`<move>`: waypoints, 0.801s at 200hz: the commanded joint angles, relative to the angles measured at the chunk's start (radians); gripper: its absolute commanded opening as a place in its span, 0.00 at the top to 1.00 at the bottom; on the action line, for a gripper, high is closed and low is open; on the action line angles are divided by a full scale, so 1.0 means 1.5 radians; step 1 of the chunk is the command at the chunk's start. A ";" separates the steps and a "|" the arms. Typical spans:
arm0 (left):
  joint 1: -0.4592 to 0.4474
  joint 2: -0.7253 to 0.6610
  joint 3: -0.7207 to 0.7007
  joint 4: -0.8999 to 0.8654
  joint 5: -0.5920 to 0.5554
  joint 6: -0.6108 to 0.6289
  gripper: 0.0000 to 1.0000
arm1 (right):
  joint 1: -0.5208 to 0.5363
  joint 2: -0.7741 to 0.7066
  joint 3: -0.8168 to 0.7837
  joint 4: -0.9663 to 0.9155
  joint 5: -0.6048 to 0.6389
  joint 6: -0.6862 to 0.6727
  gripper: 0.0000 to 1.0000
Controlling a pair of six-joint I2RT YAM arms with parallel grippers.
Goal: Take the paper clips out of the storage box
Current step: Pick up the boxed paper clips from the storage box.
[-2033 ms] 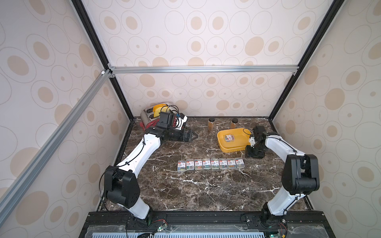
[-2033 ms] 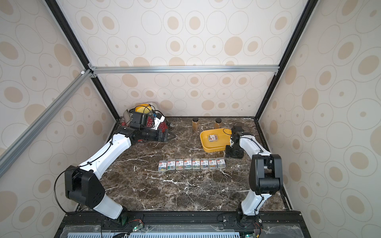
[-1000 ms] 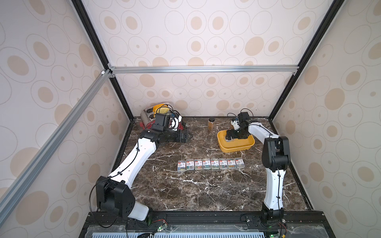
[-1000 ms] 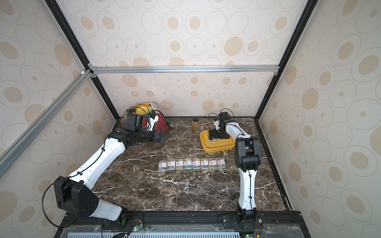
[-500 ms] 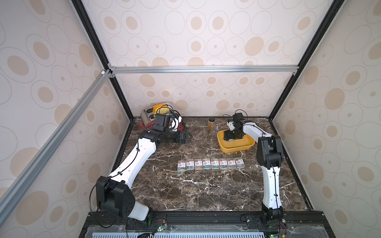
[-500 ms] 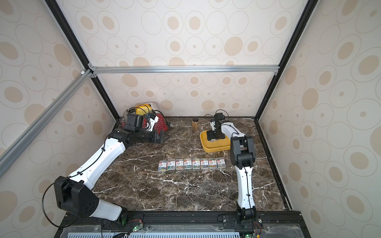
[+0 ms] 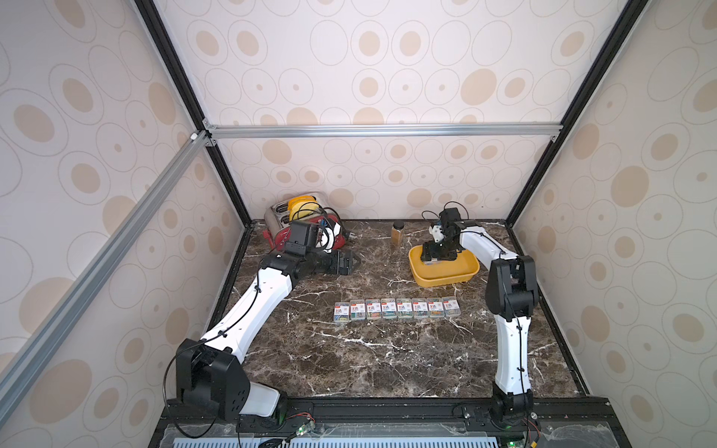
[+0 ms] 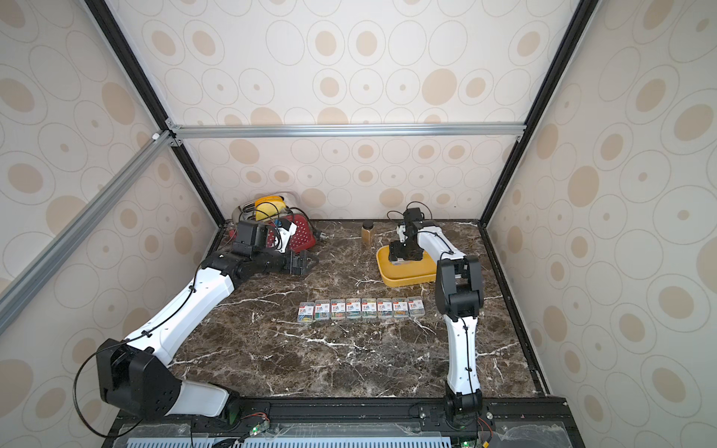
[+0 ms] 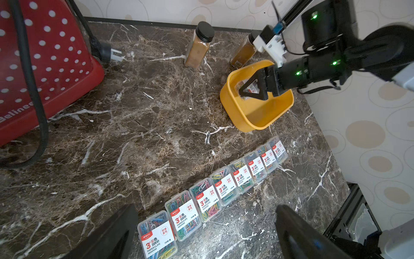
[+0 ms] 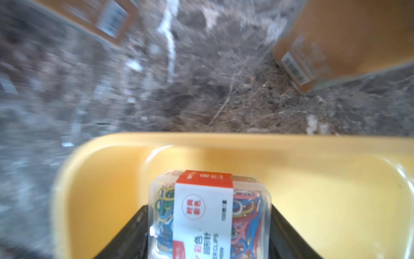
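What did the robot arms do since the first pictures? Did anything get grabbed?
The right gripper swung from beside the storage box round over its back edge, dipped inside and closed on the last clip case. The row of eight cases on the table did not move, and the left gripper stayed open near the toaster.

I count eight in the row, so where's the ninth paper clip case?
The ninth case sits in the yellow storage box, back right of the table by a bottle, between the fingers of the right gripper.
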 commanded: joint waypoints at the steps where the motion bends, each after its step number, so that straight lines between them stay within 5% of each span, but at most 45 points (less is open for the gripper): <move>1: 0.001 -0.030 -0.027 0.064 -0.001 -0.009 0.02 | 0.004 -0.115 -0.009 -0.001 -0.092 0.103 0.44; 47: -0.016 -0.077 -0.115 0.218 -0.014 -0.045 0.04 | 0.031 -0.225 -0.083 0.067 -0.197 0.266 0.46; 91: -0.094 -0.082 -0.156 0.331 -0.079 -0.016 0.04 | 0.059 -0.312 -0.180 0.208 -0.253 0.444 0.47; 160: -0.191 -0.061 -0.198 0.493 -0.103 0.062 0.03 | 0.103 -0.390 -0.276 0.317 -0.270 0.583 0.50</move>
